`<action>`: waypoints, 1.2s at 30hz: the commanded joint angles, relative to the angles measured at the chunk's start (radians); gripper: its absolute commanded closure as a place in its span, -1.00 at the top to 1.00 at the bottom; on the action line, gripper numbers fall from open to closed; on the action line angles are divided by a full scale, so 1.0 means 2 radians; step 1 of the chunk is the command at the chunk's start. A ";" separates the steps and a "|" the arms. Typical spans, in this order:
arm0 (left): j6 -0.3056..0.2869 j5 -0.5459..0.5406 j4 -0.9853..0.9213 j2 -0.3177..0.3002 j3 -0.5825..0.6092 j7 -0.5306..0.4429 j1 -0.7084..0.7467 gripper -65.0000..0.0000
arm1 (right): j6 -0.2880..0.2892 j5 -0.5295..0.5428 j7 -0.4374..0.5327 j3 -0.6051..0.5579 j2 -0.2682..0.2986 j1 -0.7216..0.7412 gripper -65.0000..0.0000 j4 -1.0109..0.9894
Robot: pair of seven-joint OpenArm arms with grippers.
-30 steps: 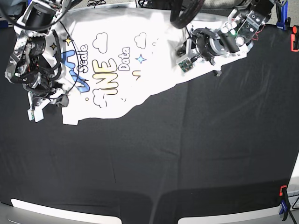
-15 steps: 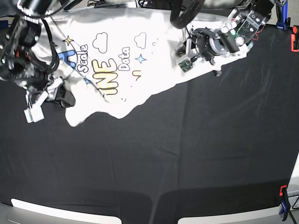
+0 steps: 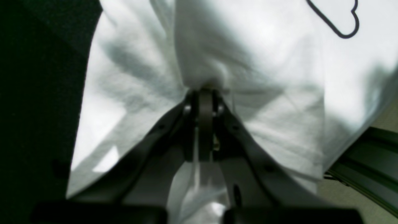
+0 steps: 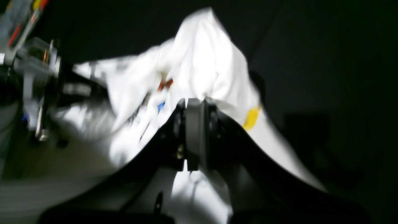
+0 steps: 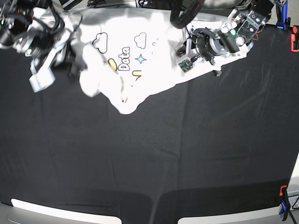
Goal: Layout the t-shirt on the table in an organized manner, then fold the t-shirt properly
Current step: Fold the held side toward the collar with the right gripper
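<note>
Both arms' jaws pinch the t-shirt (image 5: 140, 60) on the table (image 5: 187, 154)

Overhead base; two close wrist views

i see the black surface (image 5: 154, 158) bare across the whole middle and near side, so there is wide room to pass there. the t-shirt (image 5: 126, 70) crowds the far edge, bunched between my two arms. red and blue clamps (image 5: 283, 203) stand at the right edge, near corner and far corner.
</note>
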 commanded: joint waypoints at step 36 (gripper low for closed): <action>0.002 -0.003 0.009 -0.002 -0.002 -0.010 -0.003 -1.00 | 0.003 0.002 0.041 -0.078 0.008 -0.089 -0.15 0.012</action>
